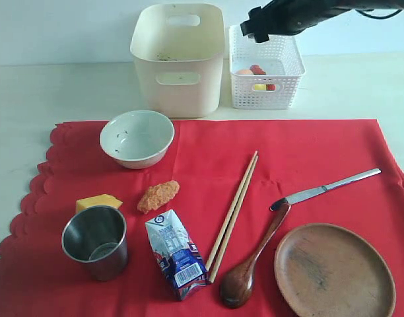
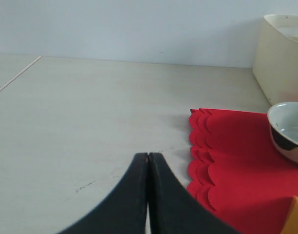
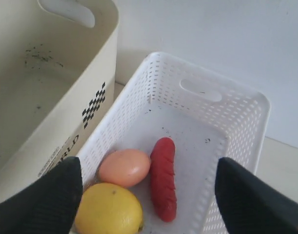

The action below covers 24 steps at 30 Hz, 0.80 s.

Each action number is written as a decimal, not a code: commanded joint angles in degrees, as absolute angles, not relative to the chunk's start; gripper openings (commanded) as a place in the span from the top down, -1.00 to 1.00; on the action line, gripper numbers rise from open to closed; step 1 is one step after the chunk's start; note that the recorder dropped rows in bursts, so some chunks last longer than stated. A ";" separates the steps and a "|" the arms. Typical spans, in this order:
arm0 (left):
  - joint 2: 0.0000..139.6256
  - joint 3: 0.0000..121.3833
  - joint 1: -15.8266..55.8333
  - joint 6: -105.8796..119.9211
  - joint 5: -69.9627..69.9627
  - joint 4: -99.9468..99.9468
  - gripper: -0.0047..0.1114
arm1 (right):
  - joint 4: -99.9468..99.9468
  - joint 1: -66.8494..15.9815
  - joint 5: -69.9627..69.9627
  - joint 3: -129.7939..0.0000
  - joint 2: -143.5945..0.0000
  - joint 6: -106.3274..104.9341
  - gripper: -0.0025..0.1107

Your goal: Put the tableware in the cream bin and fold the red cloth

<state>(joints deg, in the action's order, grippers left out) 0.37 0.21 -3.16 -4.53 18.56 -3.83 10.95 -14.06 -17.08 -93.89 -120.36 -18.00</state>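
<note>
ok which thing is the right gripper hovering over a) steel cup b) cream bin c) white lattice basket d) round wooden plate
c: the right gripper, jaws open, hangs above the white lattice basket, whose egg, lemon and red sausage show between its jaws in the right wrist view.

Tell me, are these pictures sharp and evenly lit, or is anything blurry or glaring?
Exterior view: soft even light, faint shadows, mild reflections inside the steel cup. Left wrist view: the shut left gripper is dark and close, the red cloth vivid. Right wrist view: the right gripper's fingers look soft, the lemon sharp.
</note>
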 commanded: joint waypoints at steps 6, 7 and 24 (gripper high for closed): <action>0.00 0.00 -2.83 -4.79 18.35 -3.72 0.90 | 8.47 -13.82 -29.17 -94.22 -110.15 -17.93 0.17; 0.00 0.00 -2.83 -4.79 18.35 -3.72 0.90 | 8.47 -13.82 -30.34 -94.22 -109.04 -17.93 0.25; 0.00 0.00 -2.83 -4.79 18.35 -3.72 0.90 | 16.50 -17.04 -39.34 -86.12 -97.35 -18.23 0.96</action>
<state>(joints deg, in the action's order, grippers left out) 0.37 0.21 -3.16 -4.53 18.56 -3.83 16.62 -15.21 -39.16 -88.56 -98.91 -17.98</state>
